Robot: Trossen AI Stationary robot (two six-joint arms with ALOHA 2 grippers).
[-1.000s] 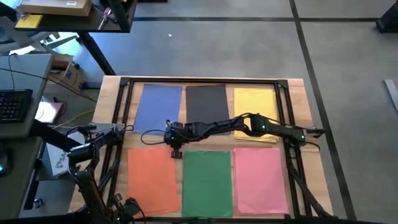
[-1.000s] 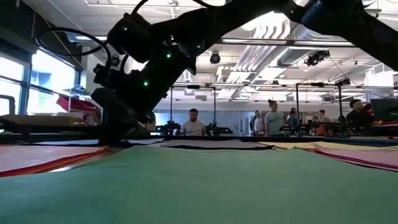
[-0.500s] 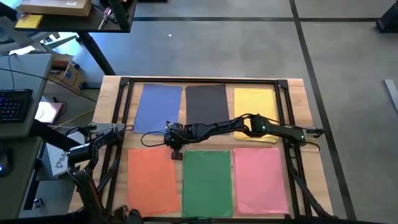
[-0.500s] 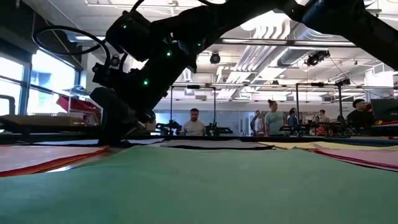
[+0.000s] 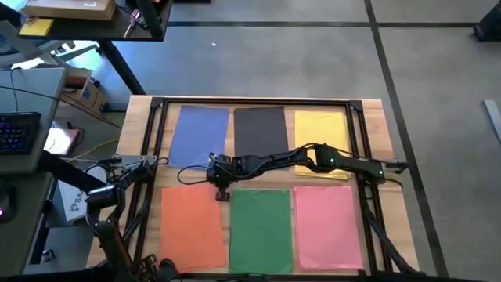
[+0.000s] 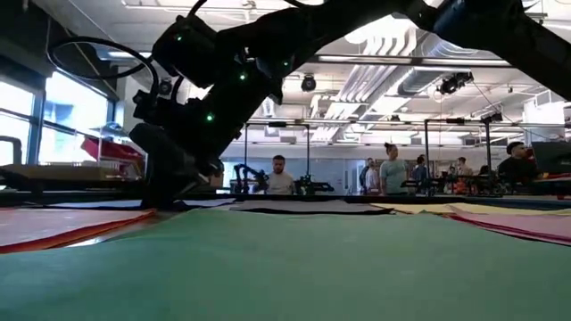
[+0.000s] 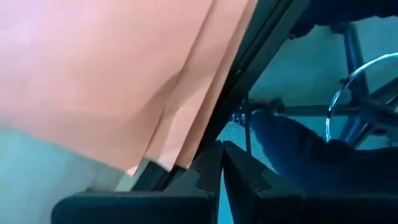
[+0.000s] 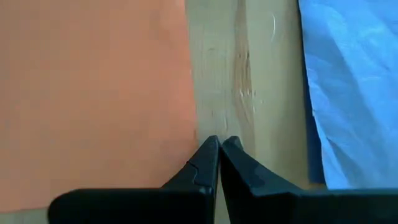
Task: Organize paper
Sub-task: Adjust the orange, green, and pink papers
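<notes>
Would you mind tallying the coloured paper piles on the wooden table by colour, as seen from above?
Blue pile: 1
Dark grey pile: 1
Yellow pile: 1
Orange pile: 1
Green pile: 1
Pink pile: 1
Total: 6 piles; how many sheets lie in each cannot be told from above.
</notes>
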